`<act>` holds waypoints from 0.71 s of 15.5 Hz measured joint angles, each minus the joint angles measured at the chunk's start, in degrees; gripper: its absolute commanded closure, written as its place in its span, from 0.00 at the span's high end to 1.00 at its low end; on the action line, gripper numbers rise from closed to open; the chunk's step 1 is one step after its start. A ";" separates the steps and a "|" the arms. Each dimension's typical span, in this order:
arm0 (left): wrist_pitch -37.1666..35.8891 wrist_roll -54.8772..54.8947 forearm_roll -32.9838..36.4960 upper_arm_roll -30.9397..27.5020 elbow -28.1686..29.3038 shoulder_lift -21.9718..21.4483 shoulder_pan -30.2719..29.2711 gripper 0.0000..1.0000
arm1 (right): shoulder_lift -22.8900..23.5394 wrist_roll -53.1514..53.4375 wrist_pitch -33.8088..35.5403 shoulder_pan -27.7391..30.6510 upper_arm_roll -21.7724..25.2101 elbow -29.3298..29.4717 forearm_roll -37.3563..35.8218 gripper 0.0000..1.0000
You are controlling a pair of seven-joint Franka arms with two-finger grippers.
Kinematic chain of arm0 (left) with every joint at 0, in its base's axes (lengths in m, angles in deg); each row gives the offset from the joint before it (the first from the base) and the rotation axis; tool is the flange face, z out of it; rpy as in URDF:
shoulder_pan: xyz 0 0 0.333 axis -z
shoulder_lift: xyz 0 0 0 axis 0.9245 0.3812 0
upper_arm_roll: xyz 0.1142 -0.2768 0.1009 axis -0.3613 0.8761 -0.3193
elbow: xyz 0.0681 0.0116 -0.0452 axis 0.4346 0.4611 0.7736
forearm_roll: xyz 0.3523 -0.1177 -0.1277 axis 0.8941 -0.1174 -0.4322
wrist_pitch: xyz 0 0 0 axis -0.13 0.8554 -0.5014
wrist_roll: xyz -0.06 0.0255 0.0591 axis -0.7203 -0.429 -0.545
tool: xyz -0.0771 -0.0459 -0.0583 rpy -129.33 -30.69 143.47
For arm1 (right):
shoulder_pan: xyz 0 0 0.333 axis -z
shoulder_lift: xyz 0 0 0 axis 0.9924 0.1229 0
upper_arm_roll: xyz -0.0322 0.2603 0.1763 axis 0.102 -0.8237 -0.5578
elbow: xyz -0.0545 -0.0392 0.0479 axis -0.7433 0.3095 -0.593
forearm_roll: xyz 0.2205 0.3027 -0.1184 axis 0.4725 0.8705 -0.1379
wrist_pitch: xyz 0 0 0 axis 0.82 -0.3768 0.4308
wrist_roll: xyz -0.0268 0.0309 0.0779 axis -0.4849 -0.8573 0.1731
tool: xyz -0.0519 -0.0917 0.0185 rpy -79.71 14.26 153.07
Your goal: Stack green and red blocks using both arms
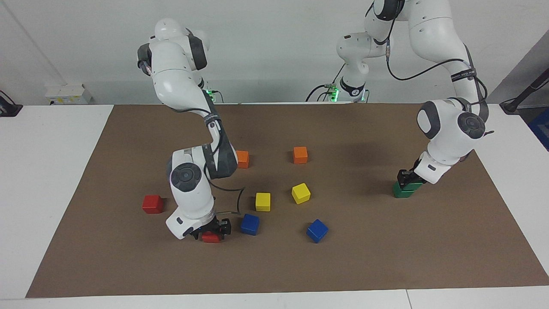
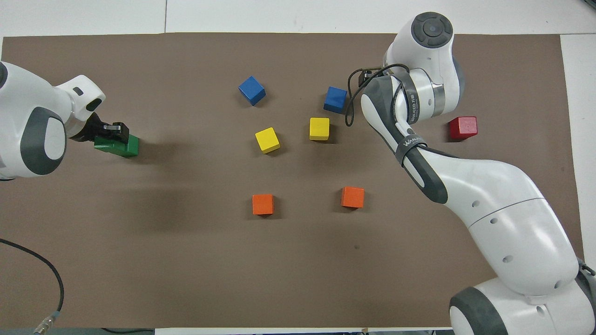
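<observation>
facing view shows a red block (image 1: 211, 237) low on the brown mat (image 1: 386, 257), between the still wide-open, closing fingers of the right gripper (image 1: 212, 229), which is down at mat level. the right arm (image 1: 176, 57) bends from its base, elbow high, forearm dropping steeply so the wrist hangs right over that block — in the overhead view the wrist hides it. a second red block (image 1: 152, 204) (image 2: 463, 128) sits free on the mat, nearer the robots than the one between the fingers and toward the right arm's end of the table.

at the left arm's end, the green blocks (image 1: 405, 189) (image 2: 117, 144) sit one on top of the other, the upper one slightly askew. the left gripper (image 1: 407, 177) (image 2: 111, 132) is pressed around the upper green block; the left arm (image 1: 450, 128) arches over and tilts its wrist down toward the stack.

between the two sit two blue blocks (image 1: 250, 224), two yellow blocks (image 1: 263, 201) and, nearer the robots, two orange blocks (image 1: 300, 155) — all apart from one another.
</observation>
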 measured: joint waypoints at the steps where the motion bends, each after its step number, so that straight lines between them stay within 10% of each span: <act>1: 0.24 0.06 0.01 0.01 0.08 0.00 0.00 0.00 | 0.00 0.00 -0.04 -0.02 -0.03 -0.29 0.00 0.36; 3: 0.74 0.10 0.01 0.00 0.31 0.02 0.00 0.00 | -0.06 0.00 -0.81 -0.05 -0.10 -0.95 0.02 0.00; 7: 1.45 0.31 0.02 -0.01 0.83 0.06 0.00 0.00 | -0.32 0.00 -0.83 -0.02 -0.15 -1.22 0.17 0.00; 11: 1.92 0.63 0.03 -0.02 1.13 0.07 0.00 0.32 | -4.20 -3.15 8.15 2.20 -0.06 -0.93 0.15 0.00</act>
